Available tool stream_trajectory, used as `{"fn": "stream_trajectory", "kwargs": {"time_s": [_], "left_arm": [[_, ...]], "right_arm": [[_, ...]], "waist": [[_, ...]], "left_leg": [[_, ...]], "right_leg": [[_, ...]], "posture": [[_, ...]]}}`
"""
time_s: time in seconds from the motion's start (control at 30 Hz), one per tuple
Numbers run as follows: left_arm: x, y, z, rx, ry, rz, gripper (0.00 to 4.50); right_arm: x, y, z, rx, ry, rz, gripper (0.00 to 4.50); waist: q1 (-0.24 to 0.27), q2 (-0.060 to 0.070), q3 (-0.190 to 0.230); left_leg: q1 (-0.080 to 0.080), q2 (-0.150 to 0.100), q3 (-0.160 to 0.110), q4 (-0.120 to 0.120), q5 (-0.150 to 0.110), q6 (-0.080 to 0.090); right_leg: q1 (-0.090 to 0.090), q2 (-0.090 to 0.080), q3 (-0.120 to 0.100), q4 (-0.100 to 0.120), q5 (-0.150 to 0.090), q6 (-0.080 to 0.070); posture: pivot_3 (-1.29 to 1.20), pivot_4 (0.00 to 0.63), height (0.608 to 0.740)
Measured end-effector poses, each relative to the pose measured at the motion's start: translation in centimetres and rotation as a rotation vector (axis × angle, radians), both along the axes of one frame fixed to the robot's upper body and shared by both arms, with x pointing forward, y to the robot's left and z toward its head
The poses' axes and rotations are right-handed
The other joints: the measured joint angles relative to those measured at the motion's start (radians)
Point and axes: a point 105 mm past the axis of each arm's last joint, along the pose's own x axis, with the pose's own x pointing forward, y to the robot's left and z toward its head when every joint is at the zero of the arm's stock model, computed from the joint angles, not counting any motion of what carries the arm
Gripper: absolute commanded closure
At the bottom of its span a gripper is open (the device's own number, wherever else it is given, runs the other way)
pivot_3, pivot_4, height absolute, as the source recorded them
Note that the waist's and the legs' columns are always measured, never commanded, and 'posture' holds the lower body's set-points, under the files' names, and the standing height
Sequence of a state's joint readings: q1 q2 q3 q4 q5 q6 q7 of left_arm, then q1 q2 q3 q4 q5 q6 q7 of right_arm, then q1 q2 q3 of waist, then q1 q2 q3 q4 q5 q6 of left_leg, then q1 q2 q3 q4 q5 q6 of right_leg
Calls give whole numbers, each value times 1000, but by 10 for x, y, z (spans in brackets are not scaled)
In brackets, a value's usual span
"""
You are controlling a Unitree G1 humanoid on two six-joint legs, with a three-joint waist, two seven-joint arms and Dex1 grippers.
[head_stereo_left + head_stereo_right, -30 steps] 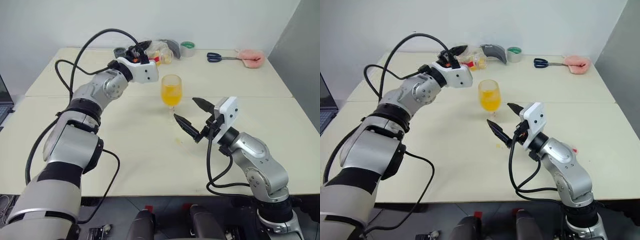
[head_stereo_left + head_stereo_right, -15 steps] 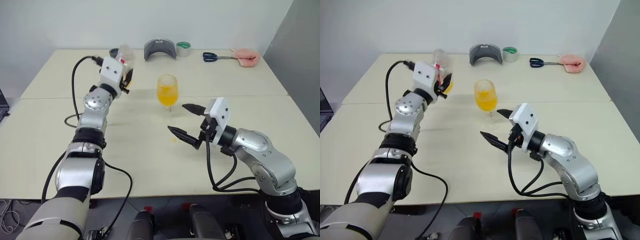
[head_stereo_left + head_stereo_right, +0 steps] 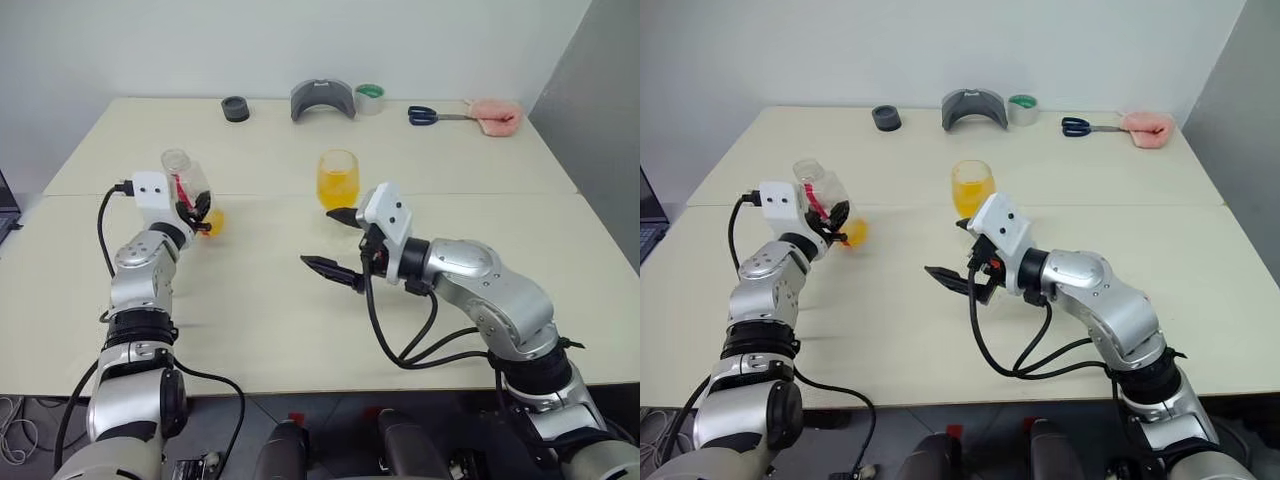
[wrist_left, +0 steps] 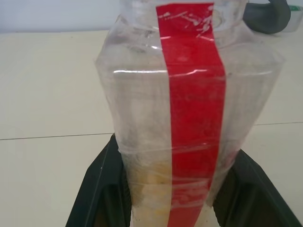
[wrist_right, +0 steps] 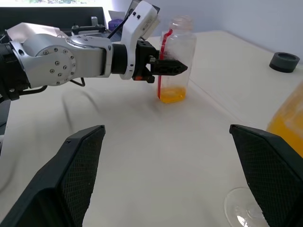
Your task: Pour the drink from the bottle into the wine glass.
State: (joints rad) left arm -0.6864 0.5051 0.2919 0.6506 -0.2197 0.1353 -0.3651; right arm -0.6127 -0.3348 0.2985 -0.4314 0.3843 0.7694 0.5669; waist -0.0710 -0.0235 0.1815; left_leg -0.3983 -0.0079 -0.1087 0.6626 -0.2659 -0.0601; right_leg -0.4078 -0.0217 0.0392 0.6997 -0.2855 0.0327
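Cream table (image 3: 300,310), white wall behind. Left gripper (image 3: 192,212) clamped on bottle (image 3: 187,183), upright at table's left, low remnant of drink (image 5: 171,95) at bottom. Right gripper (image 3: 338,245) spread wide, empty, just beside wine glass (image 3: 338,178), glass mostly full of orange liquid. Scissors (image 3: 432,115), tape roll (image 3: 371,97) at far edge.
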Motion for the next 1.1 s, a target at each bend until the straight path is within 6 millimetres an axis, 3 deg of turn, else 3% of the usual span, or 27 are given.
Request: {"fn": "stream_trajectory", "kwargs": {"time_s": [0.13,0.3,0.6,0.87,1.1], "left_arm": [[-4,1,-4,-7,-12,-30,1497],[-8,2,-24,-16,43,-49,44],[-21,1,-30,52,16,-67,44],[-66,-1,-32,171,-31,-26,44],[-100,-10,-35,171,-32,64,44]], "right_arm": [[1,2,1,5,-1,-1,0],[0,4,2,15,0,6,0],[4,-2,-12,10,-41,-42,0],[4,-51,-64,77,-16,-291,0],[25,-82,-68,271,-37,-576,0]], "waist": [[3,0,0],[6,0,0],[9,-1,-1],[15,-2,-1],[17,-2,-2]], "left_leg": [[0,0,0,0,0,0],[0,0,0,0,0,1],[0,1,0,-1,0,1],[1,3,0,-1,0,1],[4,2,2,-2,-1,1]], "right_leg": [[0,0,0,0,0,0],[0,1,0,0,0,0],[0,0,0,-1,0,0],[0,-1,2,-1,0,0],[3,1,3,-1,0,0]], "posture": [[0,150,740],[0,150,740],[0,150,740],[0,150,740],[0,150,740]]}}
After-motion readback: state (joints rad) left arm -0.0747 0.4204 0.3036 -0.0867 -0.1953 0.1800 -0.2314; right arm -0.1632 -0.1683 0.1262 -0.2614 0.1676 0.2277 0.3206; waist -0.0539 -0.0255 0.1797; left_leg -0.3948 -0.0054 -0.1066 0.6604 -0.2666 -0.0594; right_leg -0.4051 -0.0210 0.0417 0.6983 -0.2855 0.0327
